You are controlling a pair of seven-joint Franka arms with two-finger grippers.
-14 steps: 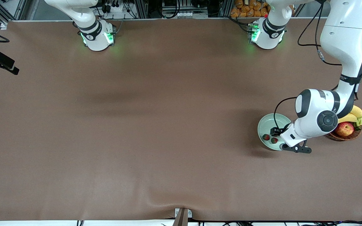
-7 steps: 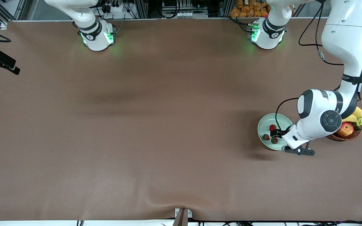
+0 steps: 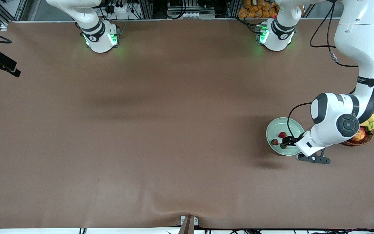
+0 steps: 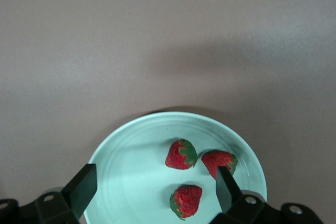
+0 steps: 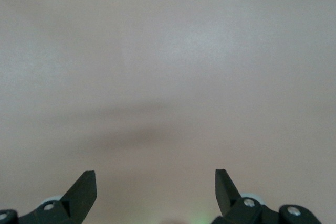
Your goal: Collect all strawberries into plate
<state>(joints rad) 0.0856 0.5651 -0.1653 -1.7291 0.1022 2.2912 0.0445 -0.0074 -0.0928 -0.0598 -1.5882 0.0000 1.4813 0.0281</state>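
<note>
No readable writing is showing anywhere. The left gripper (image 3: 287,141) is hovering over the glossy mint plate (image 3: 273,128), jaws spread wide and holding nothing. Three red, green-capped strawberries (image 4: 181,155) are lying on that plate. At the plate's three o'clock a woven wicker basket (image 3: 360,140) of fruit is sitting, half hidden by the arm. The right gripper (image 5: 156,192) is waiting with jaws apart, empty, over the bare brown table (image 3: 161,130).

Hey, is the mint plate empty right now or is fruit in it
Not empty. The plate holds three strawberries, all inside its rim, with the left gripper open above them.
</note>
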